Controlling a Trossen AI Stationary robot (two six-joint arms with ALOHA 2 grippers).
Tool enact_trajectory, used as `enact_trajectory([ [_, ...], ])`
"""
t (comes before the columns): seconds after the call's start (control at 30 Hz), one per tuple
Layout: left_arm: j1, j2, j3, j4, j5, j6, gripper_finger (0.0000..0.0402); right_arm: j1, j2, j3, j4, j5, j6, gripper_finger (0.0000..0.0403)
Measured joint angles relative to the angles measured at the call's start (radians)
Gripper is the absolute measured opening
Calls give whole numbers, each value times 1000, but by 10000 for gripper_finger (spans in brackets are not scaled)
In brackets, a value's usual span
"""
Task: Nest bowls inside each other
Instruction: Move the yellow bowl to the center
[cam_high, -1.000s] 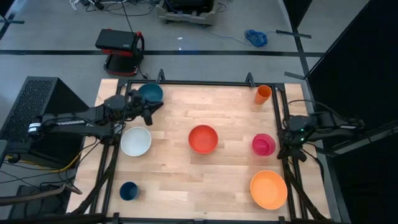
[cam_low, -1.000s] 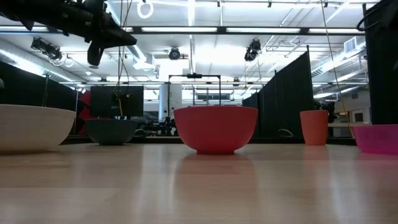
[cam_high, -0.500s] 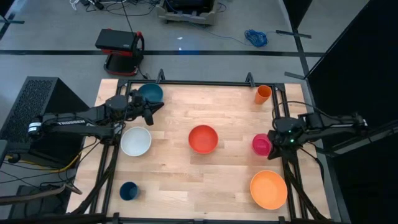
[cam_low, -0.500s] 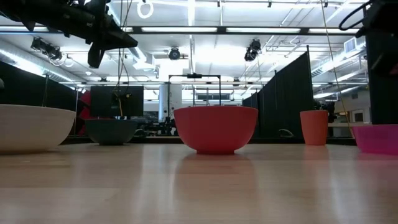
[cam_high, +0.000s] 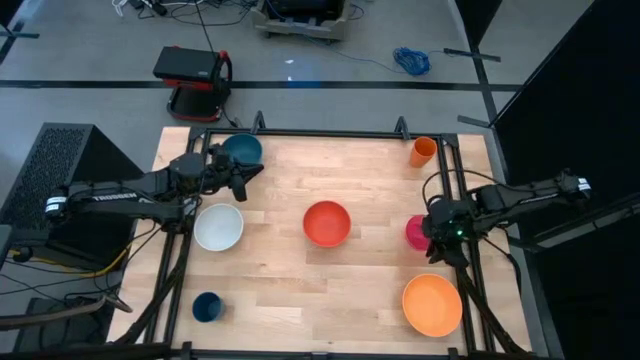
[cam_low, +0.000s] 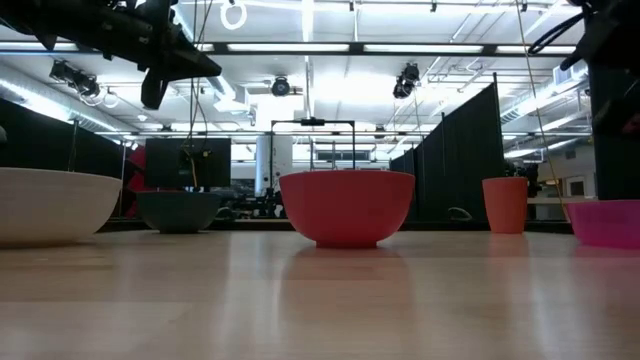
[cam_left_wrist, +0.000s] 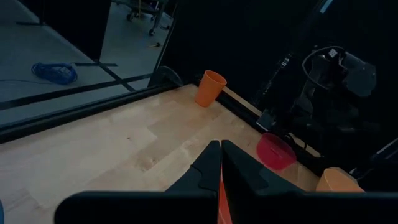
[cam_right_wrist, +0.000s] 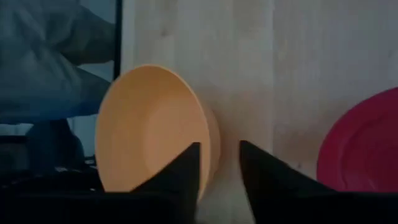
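Upright, the pink bowl (cam_high: 421, 233) (rim up) sits beside right gripper (cam_high: 436, 236).

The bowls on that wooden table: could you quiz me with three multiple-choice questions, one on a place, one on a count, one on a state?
1. Which bowl sits nearest the middle of the table?
A. white
B. red
C. pink

2. How many bowls are on the table, cups not counted?
A. three
B. four
C. five

3. How are the bowls arranged?
A. all stacked
B. two stacked
C. all separate

Answers:
1 B: the red bowl lies centrally in the high view.
2 C: red, white bowl, teal-blue bowl, pink bowl and orange bowl.
3 C: each one rests alone on the table, none inside another.
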Motion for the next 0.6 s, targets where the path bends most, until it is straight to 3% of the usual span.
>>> enact_trajectory([
  [0.27,0,0,0,-1,0,13,0,81,109,0,6,90,10,262],
  [0.6,0,0,0,-2,7,14,1,242,204,0,155,63,143,274],
])
